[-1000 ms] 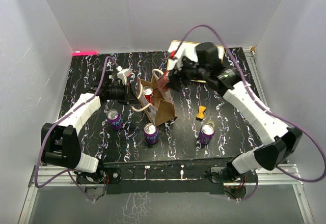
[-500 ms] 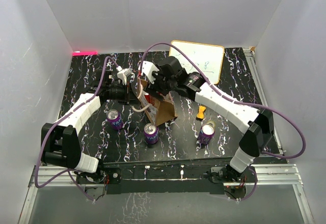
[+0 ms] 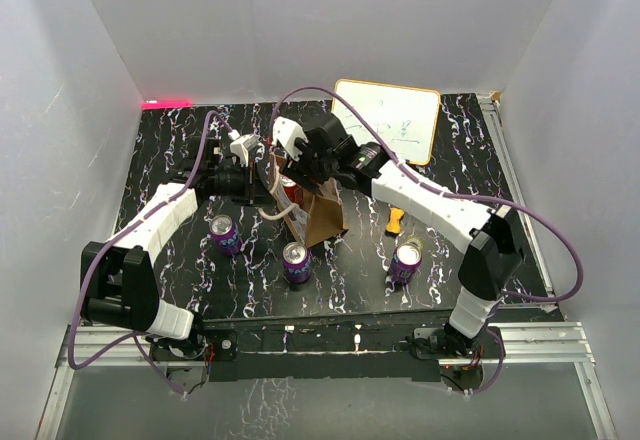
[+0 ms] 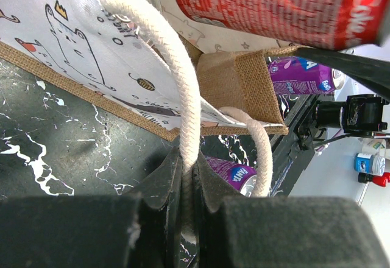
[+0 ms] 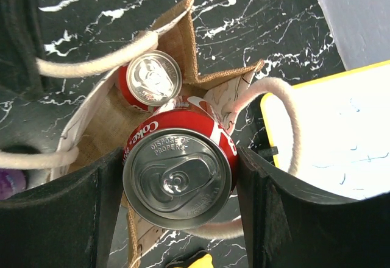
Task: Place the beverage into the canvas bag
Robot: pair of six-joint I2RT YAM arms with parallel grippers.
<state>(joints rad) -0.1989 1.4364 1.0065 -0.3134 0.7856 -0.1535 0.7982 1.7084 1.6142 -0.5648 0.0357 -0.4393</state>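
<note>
The canvas bag [image 3: 322,218] stands open at mid-table, tan with a whitish patterned side [image 4: 73,42]. My left gripper [image 4: 190,170] is shut on its cream rope handle [image 4: 183,91] and holds it to the bag's left, as the top view [image 3: 262,178] also shows. My right gripper [image 5: 180,183] is shut on a red Coke can [image 5: 180,179], held upright just above the bag's open mouth [image 3: 300,168]. The same can shows at the top of the left wrist view [image 4: 268,3]. A second red can [image 5: 149,79] stands inside the bag.
Three purple Fanta cans stand on the black marbled table in front of the bag [image 3: 224,232], [image 3: 296,261], [image 3: 405,260]. A small orange-yellow object [image 3: 397,221] lies to the bag's right. A yellow-edged whiteboard [image 3: 390,120] lies at the back right.
My right arm has lowered the red can, moving it slightly left, to just above the bag's open mouth. My left gripper has kept hold of the handle without moving.
</note>
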